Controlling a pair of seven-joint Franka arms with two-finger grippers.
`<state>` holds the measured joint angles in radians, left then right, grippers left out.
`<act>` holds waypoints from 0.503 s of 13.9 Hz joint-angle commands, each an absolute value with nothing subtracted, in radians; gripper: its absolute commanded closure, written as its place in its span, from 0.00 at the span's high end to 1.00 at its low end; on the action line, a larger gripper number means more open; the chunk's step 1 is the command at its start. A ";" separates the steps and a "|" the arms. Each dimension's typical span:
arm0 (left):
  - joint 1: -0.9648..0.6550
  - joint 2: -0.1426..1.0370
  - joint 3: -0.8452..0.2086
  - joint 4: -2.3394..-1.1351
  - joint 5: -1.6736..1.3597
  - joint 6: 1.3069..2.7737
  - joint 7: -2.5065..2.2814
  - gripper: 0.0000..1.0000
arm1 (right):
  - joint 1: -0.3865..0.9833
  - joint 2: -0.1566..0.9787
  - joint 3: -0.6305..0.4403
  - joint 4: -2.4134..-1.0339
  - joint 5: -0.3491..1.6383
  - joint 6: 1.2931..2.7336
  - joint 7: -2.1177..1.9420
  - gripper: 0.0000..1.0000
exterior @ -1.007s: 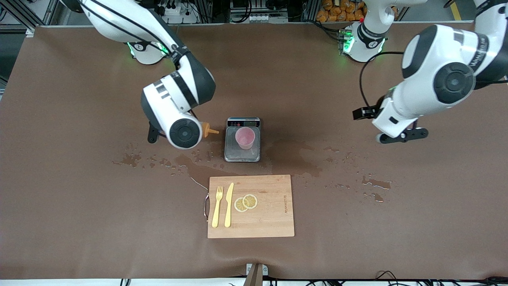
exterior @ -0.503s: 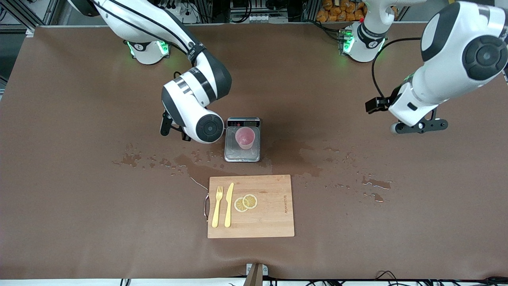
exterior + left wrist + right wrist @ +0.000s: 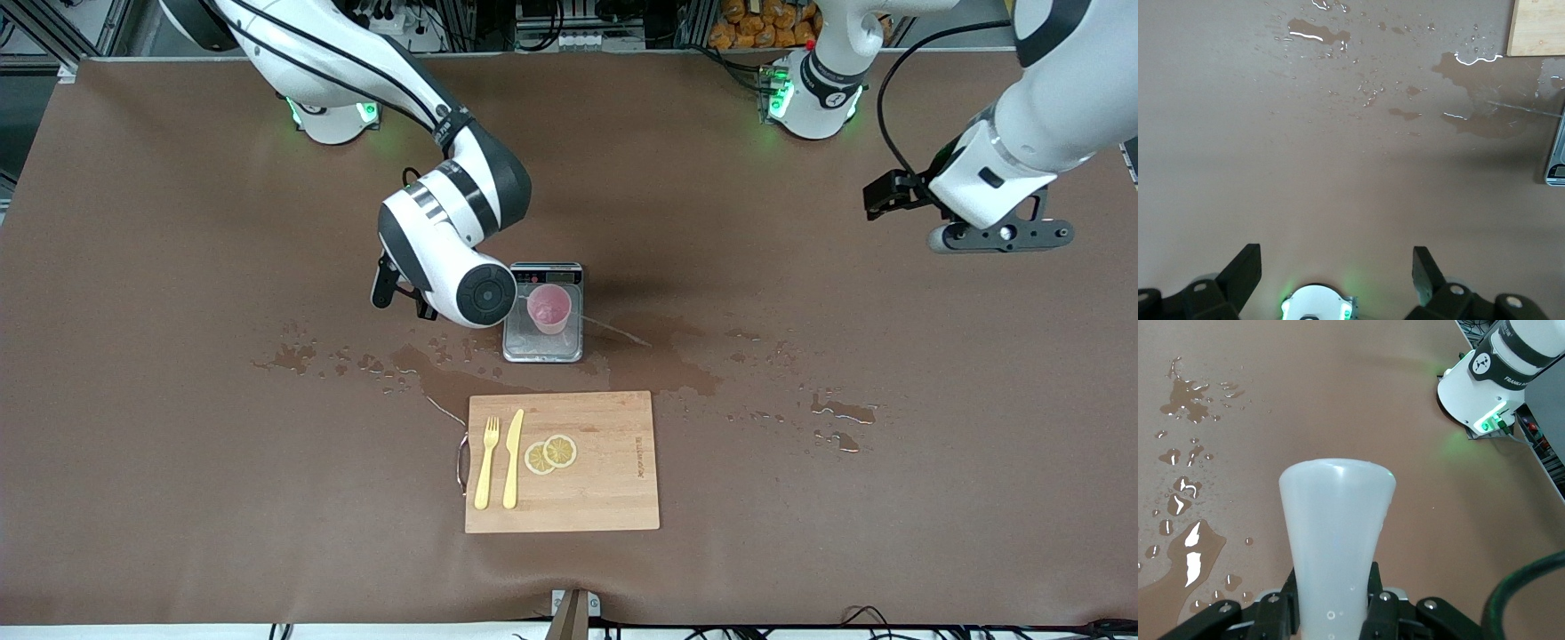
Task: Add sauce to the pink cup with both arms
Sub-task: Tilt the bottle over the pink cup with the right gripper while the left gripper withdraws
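Two arms at work. Right pincer (image 3: 1331, 613) clamps sauce bottle (image 3: 1336, 540) by its lower body, over tabletop (image 3: 178, 498) at 9 o'clock of pink cup (image 3: 548, 308); cup sits on scale (image 3: 543, 345). Nozzle hidden. Bottle likely light, soft-walled, squeezable, possibly slick: grip mid-body, firm not crushing. Cup light, tippy. Left pincer (image 3: 1337, 267) spread wide, empty, moving up and away, at 2 o'clock of cup. Readable: "FRANKA" on arm base (image 3: 1485, 380); cutting board (image 3: 563, 462) print illegible.
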<state>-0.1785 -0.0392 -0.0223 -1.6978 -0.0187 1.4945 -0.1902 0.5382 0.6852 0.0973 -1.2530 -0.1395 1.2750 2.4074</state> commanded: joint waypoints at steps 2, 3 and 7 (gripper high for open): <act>-0.193 -0.057 -0.009 -1.669 0.017 1.476 -0.169 1.00 | 0.558 0.707 0.089 -1.226 -0.169 1.252 2.428 0.33; -0.198 -0.061 -0.009 -1.669 0.018 1.473 -0.158 1.00 | 0.564 0.710 0.090 -1.226 -0.182 1.252 2.427 0.33; -0.201 -0.052 -0.006 -1.666 0.017 1.471 -0.094 1.00 | 0.557 0.709 0.092 -1.223 -0.181 1.253 2.418 0.32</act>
